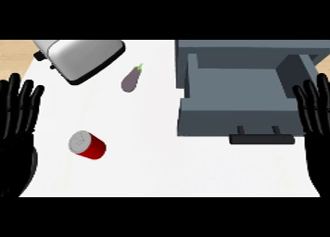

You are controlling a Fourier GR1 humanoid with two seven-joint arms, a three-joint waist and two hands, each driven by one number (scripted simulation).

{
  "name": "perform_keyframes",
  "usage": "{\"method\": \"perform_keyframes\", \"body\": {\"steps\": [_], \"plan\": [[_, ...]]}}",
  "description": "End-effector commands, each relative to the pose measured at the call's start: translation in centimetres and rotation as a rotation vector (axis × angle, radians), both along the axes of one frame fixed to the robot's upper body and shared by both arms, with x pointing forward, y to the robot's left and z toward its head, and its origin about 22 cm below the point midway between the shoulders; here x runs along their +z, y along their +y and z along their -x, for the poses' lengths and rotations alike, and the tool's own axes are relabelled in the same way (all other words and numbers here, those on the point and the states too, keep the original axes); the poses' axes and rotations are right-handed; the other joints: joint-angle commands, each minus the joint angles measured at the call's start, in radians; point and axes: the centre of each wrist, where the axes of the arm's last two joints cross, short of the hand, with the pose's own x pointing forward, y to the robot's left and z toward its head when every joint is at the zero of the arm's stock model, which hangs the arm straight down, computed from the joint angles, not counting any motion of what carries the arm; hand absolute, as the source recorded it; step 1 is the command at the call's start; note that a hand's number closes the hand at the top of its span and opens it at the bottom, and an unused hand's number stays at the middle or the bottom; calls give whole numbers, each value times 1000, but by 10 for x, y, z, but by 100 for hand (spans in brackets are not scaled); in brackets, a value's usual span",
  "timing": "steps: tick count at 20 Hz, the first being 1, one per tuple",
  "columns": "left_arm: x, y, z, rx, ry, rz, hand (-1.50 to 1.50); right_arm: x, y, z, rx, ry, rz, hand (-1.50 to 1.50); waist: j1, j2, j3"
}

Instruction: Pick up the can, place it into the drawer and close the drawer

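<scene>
Robot hand (14, 134) beside white counter (195, 171).

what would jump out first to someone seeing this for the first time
Probably the red can, standing upright on the white counter at lower left, the only bright colour. Next, the grey drawer pulled open at upper right, nothing visible inside. The black left hand and right hand rest open at the side edges, fingers up.
</scene>
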Motion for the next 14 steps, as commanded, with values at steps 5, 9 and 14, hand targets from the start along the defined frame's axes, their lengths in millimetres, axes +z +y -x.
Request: {"method": "perform_keyframes", "body": {"steps": [5,9,14], "plan": [[-3,18,9,-18,-11,1,-150,3,-2,1,16,24,52,-150,3,-4,12],[-34,20,37,121,368,-1,-150,-27,-40,7,-262,256,-5,-150,5,-4,13],[2,31,49,131,379,-10,-150,-11,-47,17,-261,277,-11,-150,3,-5,12]]}}
